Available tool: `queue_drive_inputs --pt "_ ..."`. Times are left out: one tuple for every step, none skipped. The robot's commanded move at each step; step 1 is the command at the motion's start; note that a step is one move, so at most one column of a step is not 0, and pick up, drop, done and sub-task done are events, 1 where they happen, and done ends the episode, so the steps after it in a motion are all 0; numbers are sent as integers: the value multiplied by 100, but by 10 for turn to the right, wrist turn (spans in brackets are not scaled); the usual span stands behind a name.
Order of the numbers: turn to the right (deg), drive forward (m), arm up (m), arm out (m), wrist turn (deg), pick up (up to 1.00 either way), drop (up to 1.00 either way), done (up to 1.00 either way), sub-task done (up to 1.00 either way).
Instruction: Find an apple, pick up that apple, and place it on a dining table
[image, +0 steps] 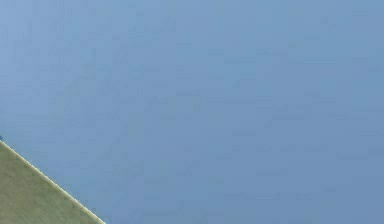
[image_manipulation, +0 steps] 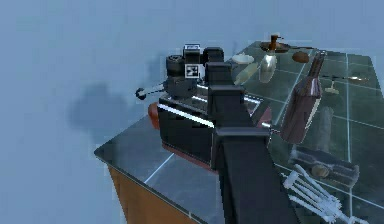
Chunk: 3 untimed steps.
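1. Blue wall (image: 220, 90) dead ahead in the forward view, with olive floor (image: 30, 195) in its lower left corner
2. Over to the arm side view: the arm (image_manipulation: 245, 170) stretches across a dark green tiled top (image_manipulation: 165, 172), and the gripper (image_manipulation: 145, 93) is out over its left edge
3. Just below the gripper a reddish rounded blob (image_manipulation: 153, 113) lies at the top's edge beside a dark box (image_manipulation: 185, 135); it is too small to call an apple
4. Whether the gripper holds anything, I cannot tell
5. Well off to the gripper's right stand a brown bottle (image_manipulation: 300, 100), a clear bowl (image_manipulation: 241, 72) and a pale jar (image_manipulation: 268, 68)
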Motion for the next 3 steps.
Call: queue_drive_inputs --pt "0 0 -10 0 0 0 0 0 0" --pt "0 0 0 0 0 100 0 0 0" --pt "0 0 10 0 0 0 0 0 0"
